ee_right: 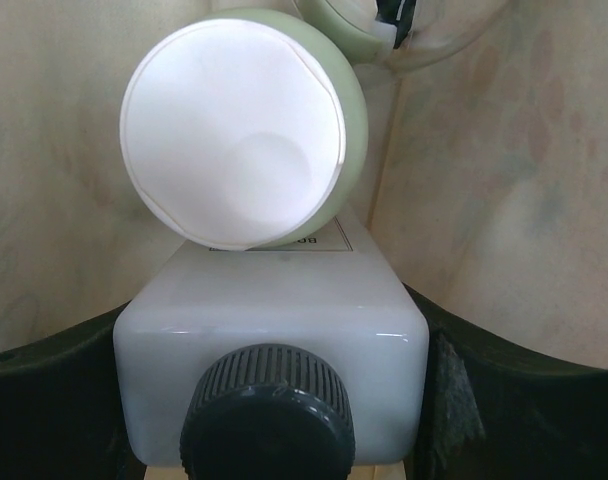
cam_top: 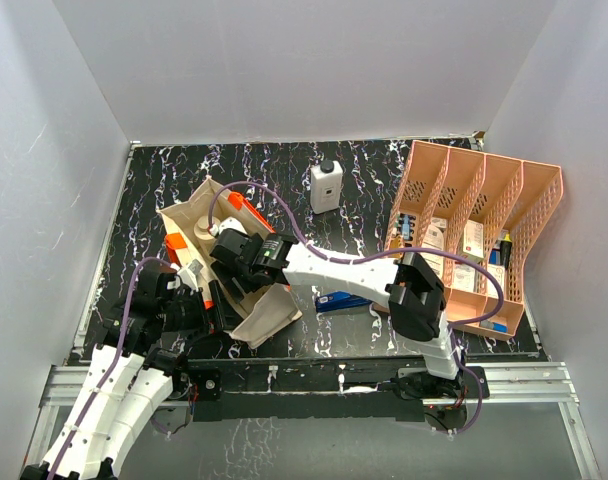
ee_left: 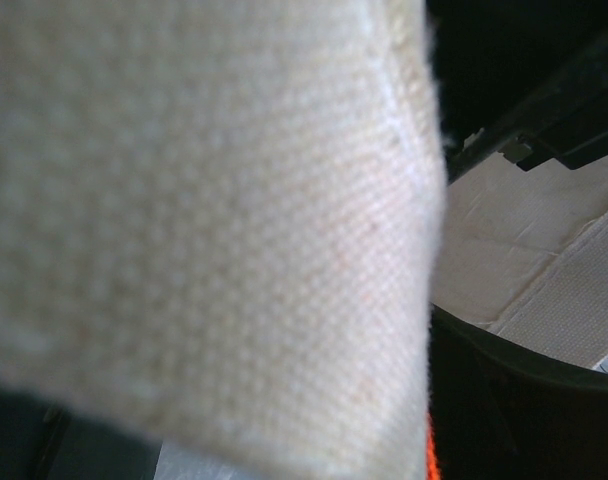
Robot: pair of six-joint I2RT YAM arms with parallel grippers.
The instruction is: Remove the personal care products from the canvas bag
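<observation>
Right end effector [cam_top: 227, 252] is deep in the bag [ee_right: 504, 200], straddling the white bottle [ee_right: 269, 310]. Can't tell if it's actually clamped. The bottle's long axis runs straight ahead of it, with the black cap [ee_right: 267, 415] pointing back at the wrist. A green tube [ee_right: 239, 130] rests on the bottle's far end, so I'd squeeze the flat sides and pull straight back slowly. Left end effector [cam_top: 189, 300] sits at the bag's rim, grip unclear.

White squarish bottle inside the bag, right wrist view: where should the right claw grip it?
Take the white bottle by its two flat side walls, just behind the black cap, coming in cap-end first. The cap faces the camera, and a pale green cylinder lies against its upper face, blocking a top-and-bottom pinch.
</observation>
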